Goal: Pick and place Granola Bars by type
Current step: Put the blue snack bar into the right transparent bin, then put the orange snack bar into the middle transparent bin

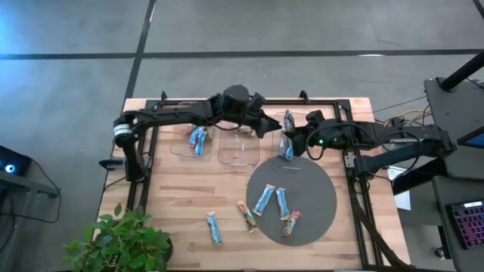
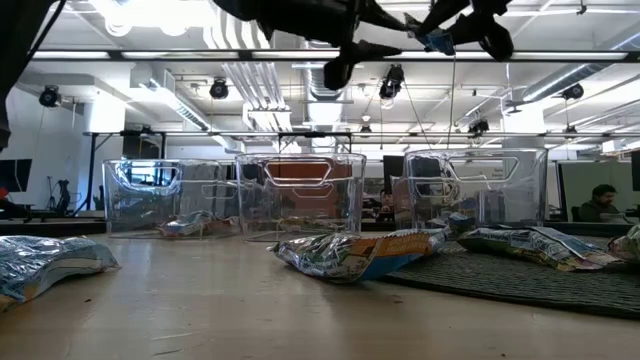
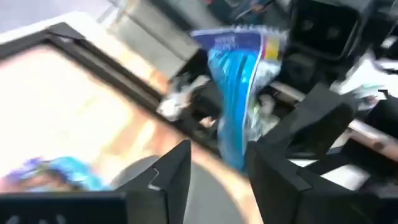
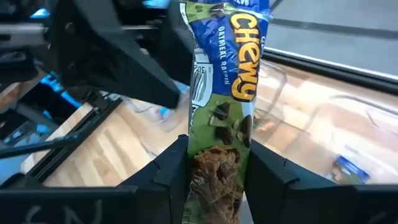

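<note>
Right wrist view, bar: a blue-and-green Chewy granola bar (image 4: 221,112) is standing upright between the right gripper (image 4: 214,168) fingers, pinched.
Place: it is hanging above the clear bins (image 1: 240,148) on the counter (image 1: 181,196).
Left gripper (image 3: 214,168): fingers are standing apart around the bar's lower end.

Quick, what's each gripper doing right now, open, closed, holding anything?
Left gripper: open, nothing clamped.
Right gripper: shut on a Chewy granola bar.

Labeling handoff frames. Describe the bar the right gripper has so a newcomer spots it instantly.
Start at the row of clear bins along the table's far edge. At its right end, the right gripper holds one blue bar upright; it is the only bar off the table, marked CHEWY in yellow.
</note>
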